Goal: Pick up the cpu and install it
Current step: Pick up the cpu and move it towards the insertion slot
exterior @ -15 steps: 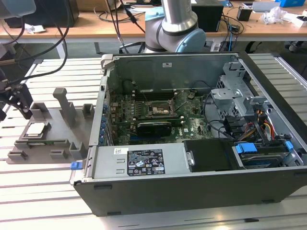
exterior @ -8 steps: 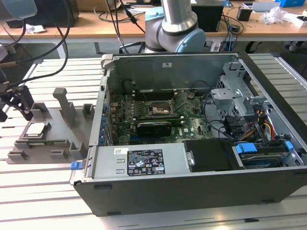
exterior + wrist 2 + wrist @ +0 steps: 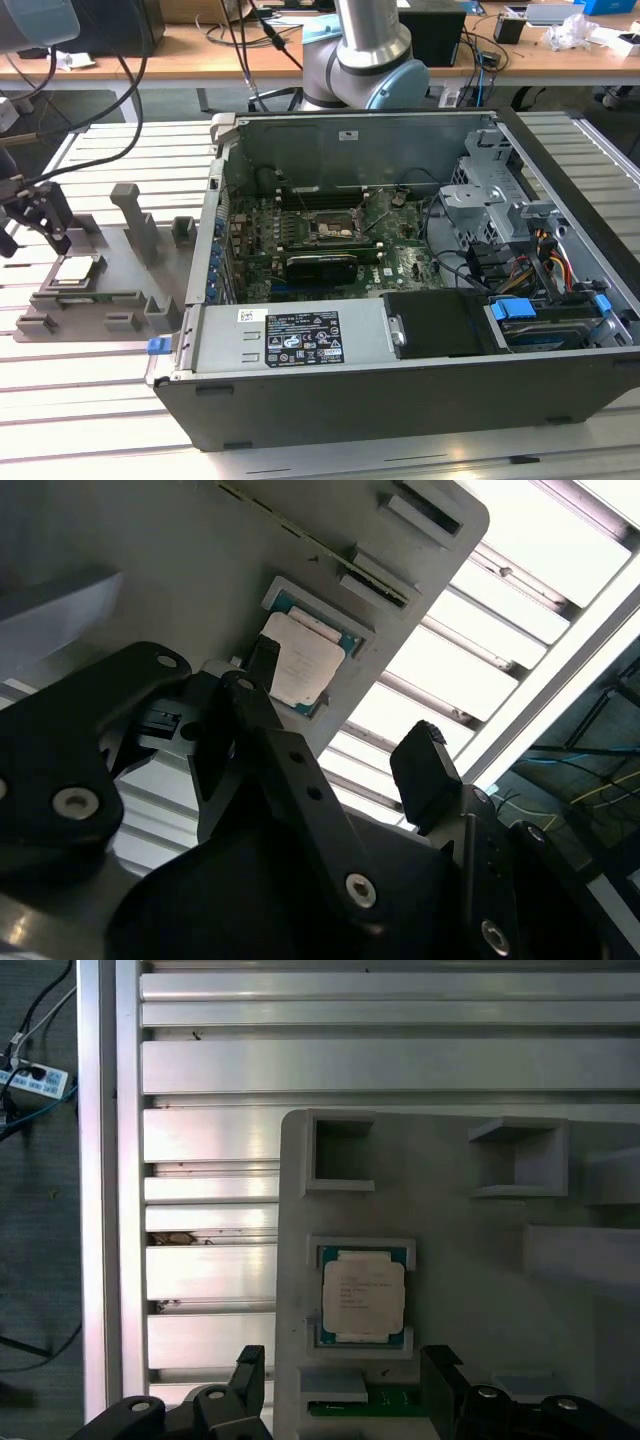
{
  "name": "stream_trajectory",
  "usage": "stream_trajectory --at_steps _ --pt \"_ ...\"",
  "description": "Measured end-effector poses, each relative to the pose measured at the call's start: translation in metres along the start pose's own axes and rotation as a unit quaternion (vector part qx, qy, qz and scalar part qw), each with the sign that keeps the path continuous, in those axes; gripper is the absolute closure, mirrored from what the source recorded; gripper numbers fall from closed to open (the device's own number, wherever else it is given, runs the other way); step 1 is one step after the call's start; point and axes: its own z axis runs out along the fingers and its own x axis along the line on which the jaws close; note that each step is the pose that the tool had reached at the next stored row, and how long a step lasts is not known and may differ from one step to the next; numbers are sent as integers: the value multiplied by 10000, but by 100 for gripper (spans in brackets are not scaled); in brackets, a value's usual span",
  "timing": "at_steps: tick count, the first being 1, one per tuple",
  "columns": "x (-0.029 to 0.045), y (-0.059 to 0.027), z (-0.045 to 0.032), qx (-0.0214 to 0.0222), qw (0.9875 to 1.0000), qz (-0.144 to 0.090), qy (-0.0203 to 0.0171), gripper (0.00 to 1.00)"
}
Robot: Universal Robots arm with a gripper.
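Now the gripper [image 3: 343,1360] hovers by the cpu [image 3: 363,1297], jaws spread wide to span it in its tray [image 3: 480,1290].

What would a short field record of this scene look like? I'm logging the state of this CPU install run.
gripper: open, empty, poised close over the cpu
cpu: flat in a recess of the fixture tray, not touched
fixture tray: on the slatted table, at the exterior view's left of the computer case
computer case: open, motherboard exposed

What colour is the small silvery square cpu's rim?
Teal-green around the cpu; best in first wrist view.
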Motion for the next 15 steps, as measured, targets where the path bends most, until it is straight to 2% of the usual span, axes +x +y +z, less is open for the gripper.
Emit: stream_trajectory --at_steps 15 --pt "3 -1 123 0 10000 0 0 28"
